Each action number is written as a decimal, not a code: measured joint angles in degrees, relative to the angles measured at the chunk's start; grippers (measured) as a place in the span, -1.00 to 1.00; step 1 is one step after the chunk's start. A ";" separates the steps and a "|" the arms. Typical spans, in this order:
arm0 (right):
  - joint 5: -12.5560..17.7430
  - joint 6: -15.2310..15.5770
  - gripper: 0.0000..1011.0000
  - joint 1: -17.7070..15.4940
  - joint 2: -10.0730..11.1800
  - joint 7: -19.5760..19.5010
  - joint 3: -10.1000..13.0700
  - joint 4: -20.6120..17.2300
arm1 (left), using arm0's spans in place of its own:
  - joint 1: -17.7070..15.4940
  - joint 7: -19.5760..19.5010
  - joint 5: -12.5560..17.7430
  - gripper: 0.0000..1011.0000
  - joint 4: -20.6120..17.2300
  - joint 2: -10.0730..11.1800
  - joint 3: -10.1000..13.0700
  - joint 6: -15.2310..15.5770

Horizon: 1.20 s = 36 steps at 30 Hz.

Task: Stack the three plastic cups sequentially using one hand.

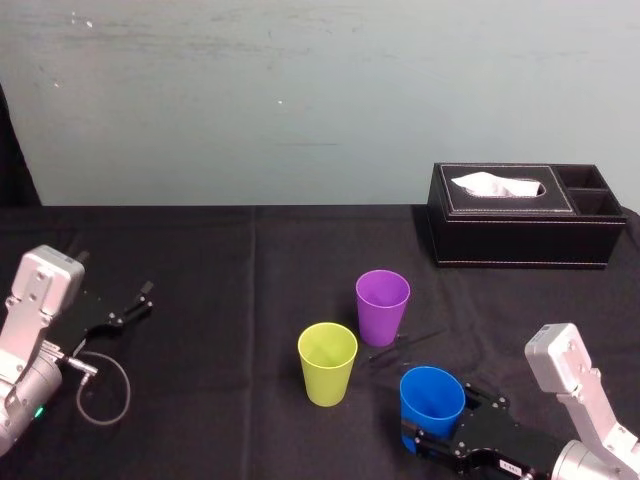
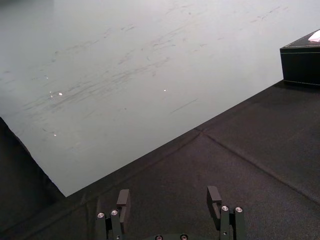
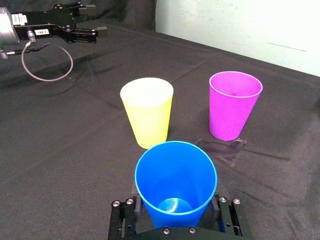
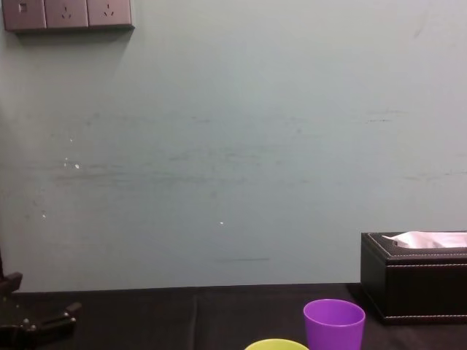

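Blue cup [image 1: 432,400] sits at the near right of the table [image 1: 200,250], mouth up. It is caught between the fingers of the right gripper [image 1: 447,418]. In the right wrist view one finger [image 3: 122,220] lies against each flank of the cup, pinching it low on the wall. Cannot tell whether the base touches the black cloth.

Yellow-green cup [image 1: 327,362] is upright, just left of the blue cup and slightly farther back; the two stand apart. Purple cup [image 1: 382,305] is upright, behind both and near the yellow-green one without touching it.

Black tissue box [image 1: 520,215] is at the far right against the wall, well apart from the cups.

Left gripper [image 1: 146,299] is parked low over the cloth at the far left, fingers spread, nothing between them.
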 joint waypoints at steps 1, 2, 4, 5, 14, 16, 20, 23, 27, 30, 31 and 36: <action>0.00 0.00 0.50 0.00 0.00 0.00 0.01 -0.01 | 0.00 0.00 0.00 0.98 0.00 0.00 0.00 0.00; 0.00 -0.01 0.49 -0.01 0.01 -0.01 0.01 -0.01 | 0.00 0.00 0.00 0.98 0.00 0.00 0.00 0.00; 0.02 -0.02 0.46 -0.02 0.02 -0.01 0.02 -0.03 | 0.00 0.00 0.00 0.98 0.00 0.00 0.00 0.00; 0.03 -0.03 0.45 -0.03 0.03 -0.02 0.03 -0.04 | 0.00 0.00 0.00 0.98 0.00 0.00 0.00 0.00; 0.08 -0.06 0.43 -0.06 0.05 -0.05 0.03 -0.08 | 0.00 0.00 0.00 0.98 0.00 0.00 0.00 0.00; 0.05 -0.23 0.43 -0.14 0.06 -0.14 0.31 -0.16 | 0.00 0.00 0.00 0.98 0.00 0.00 0.00 0.00; 0.03 0.27 0.43 0.21 0.12 -0.26 0.87 -0.60 | 0.00 0.00 0.00 0.98 0.00 0.00 0.00 0.00; 0.45 1.33 0.43 1.15 0.35 -0.10 1.36 -1.09 | 0.00 0.00 0.00 0.98 0.00 0.00 0.00 0.00; 1.37 3.34 0.43 3.19 0.66 0.62 1.77 -1.59 | 0.00 0.00 0.00 0.98 0.00 0.00 0.00 0.00; 2.12 5.80 0.43 6.02 1.09 1.59 1.48 -1.98 | 0.00 0.00 0.00 0.98 0.00 0.00 0.00 0.00; 2.27 6.31 0.43 6.71 1.16 1.87 1.32 -2.03 | 0.00 0.00 0.00 0.98 0.00 0.00 0.00 0.00; 3.31 9.07 0.43 11.03 1.12 3.22 -0.03 -2.08 | 0.00 0.00 0.00 0.98 0.00 0.00 0.00 0.00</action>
